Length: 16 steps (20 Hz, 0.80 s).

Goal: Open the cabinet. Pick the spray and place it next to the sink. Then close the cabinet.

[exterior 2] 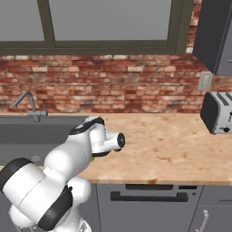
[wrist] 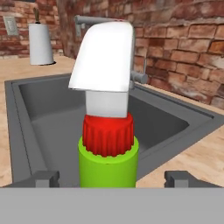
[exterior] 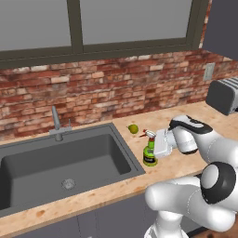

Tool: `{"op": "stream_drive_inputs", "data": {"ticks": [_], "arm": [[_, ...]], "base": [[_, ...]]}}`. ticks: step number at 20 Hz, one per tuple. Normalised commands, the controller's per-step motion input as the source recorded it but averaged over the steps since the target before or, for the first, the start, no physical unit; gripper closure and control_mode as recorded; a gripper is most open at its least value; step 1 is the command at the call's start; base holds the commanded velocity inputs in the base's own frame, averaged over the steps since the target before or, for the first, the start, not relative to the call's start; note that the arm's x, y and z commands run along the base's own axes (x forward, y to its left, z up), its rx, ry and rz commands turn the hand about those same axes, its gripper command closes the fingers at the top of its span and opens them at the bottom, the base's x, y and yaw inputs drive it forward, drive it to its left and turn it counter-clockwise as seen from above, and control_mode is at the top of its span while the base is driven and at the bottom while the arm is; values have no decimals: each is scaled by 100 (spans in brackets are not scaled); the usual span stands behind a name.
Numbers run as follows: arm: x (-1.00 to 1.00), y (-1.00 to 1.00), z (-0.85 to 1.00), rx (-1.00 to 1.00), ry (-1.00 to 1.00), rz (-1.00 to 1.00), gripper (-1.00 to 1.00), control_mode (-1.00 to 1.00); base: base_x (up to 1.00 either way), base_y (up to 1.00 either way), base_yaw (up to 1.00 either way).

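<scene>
Sink (exterior: 123, 160) at left; the spray (exterior: 149, 151) stands upright on the counter (exterior: 186, 162) just beside the sink's right rim, near a lime (exterior: 133, 128). The gripper (wrist: 112, 178) straddles the bottle's neck with fingertips apart, contact uncertain. A good release likely means spreading fully, then withdrawing straight back without tipping it.

Even, bright rendered light falling everywhere; no glare showing. Sink basin (exterior: 28, 162) shading darker inside. Edges looking soft, low-resolution; no lens distortion appearing.
</scene>
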Motion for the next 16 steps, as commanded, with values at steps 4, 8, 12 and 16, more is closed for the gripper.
{"op": "stream_drive_inputs", "data": {"ticks": [4, 8, 12, 16], "arm": [[0, 0, 0, 0, 0, 0, -100, -100], [0, 0, 0, 0, 0, 0, -100, -100], [-22, -11, 3, 0, 0, -4, -100, -100], [-33, -18, 15, 0, 0, -13, -100, -100]], "base": [[0, 0, 0], [0, 0, 0], [0, 0, 0], [0, 0, 0]]}}
